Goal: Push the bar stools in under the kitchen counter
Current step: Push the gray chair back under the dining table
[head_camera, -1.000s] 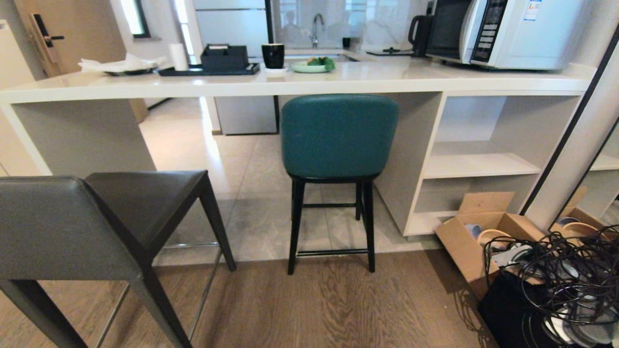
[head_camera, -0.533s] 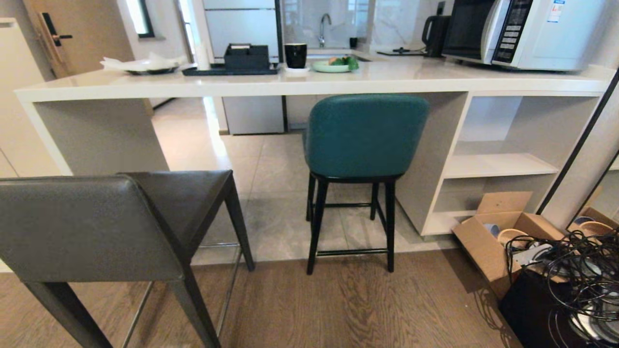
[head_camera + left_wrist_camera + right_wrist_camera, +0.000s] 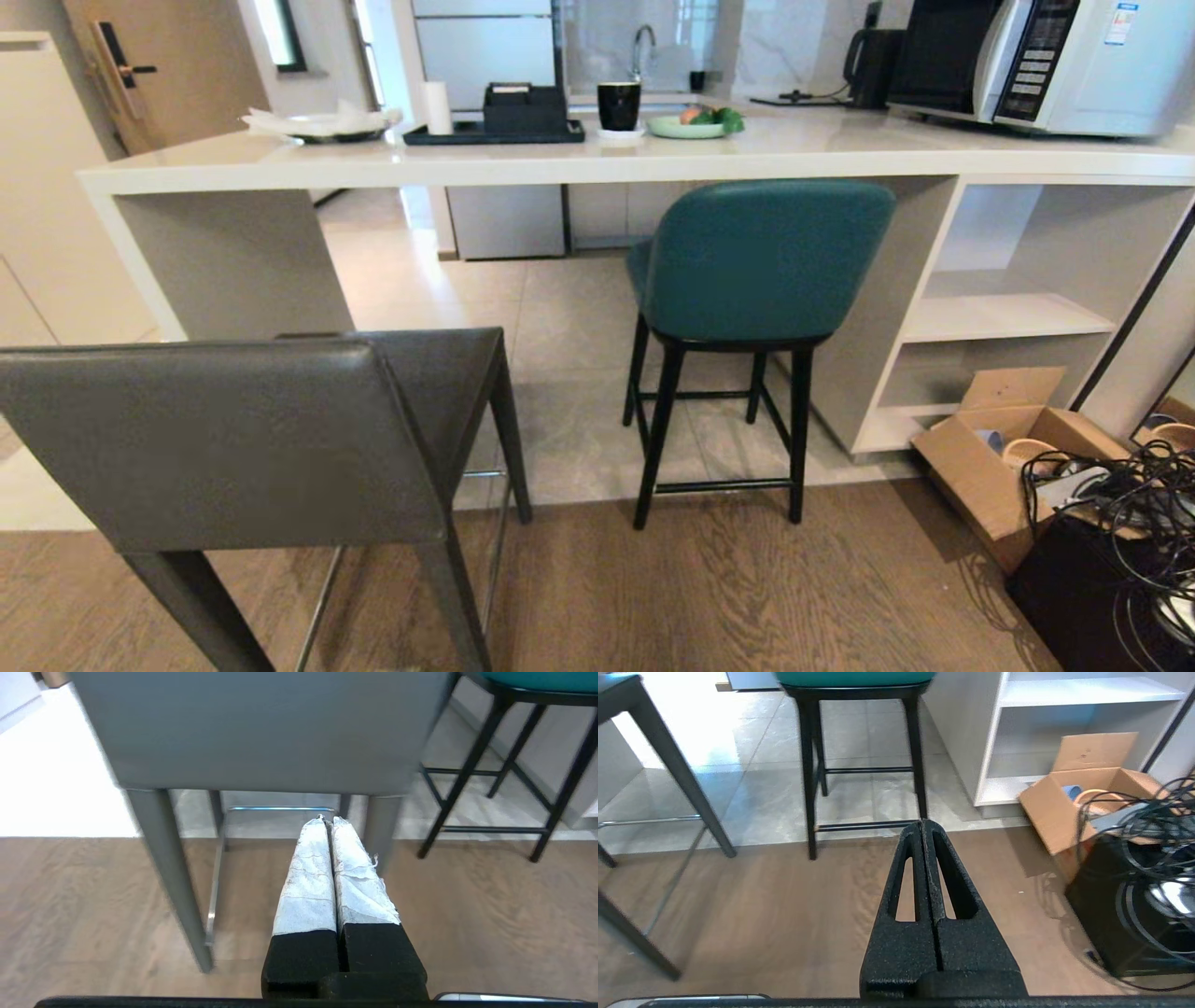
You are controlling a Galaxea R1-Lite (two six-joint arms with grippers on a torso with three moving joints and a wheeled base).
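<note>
The dark grey stool (image 3: 243, 439) stands in the near left of the head view, out on the wood floor, well short of the white kitchen counter (image 3: 579, 159). The teal stool (image 3: 761, 261) stands farther back with its seat partly under the counter top. My left gripper (image 3: 328, 820) is shut and empty, low behind the grey stool's back (image 3: 261, 728). My right gripper (image 3: 922, 822) is shut and empty, over the wood floor short of the teal stool's black legs (image 3: 810, 779). Neither arm shows in the head view.
White open shelves (image 3: 1008, 317) fill the counter's right end. An open cardboard box (image 3: 1008, 457) and a black box topped with tangled cables (image 3: 1120, 551) sit on the floor at the right. A microwave (image 3: 1046, 61), tray and dishes stand on the counter.
The whole head view has shifted to the right across the three frames, so the camera has moved leftward. The grey stool now sits more centrally; both stools keep their places on the floor.
</note>
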